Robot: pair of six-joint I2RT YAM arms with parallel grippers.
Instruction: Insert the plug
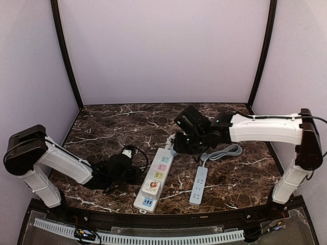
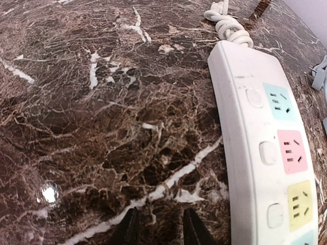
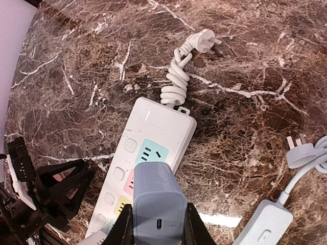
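Gripped squarely between the fingers of the right gripper (image 3: 159,224), a grey USB charger (image 3: 156,196) hangs over the cord end of a multicoloured power strip (image 3: 153,135). It covers part of the blue socket and the pink one beside it, and whether its prongs are in a socket cannot be told. Beneath spreads a brown marble table (image 1: 102,127) veined in white, enclosed by pale lilac walls (image 1: 163,51). The white right arm (image 1: 265,127) reaches in from the right edge toward the centre. The left arm (image 1: 61,161) lies low on the left side, and its left gripper (image 2: 161,217) is open and empty just beside the strip's long edge, with bare marble showing between the fingertips. A plain white power strip (image 1: 198,185) lies near the coloured one, on its right and apart from it. Its grey cable (image 1: 225,152) loops below the right arm and ends in a grey plug (image 3: 299,152) lying loose on the stone. A coiled white cord (image 3: 173,84) leads from the multicoloured strip to its own white plug (image 3: 203,40), likewise loose on the marble.
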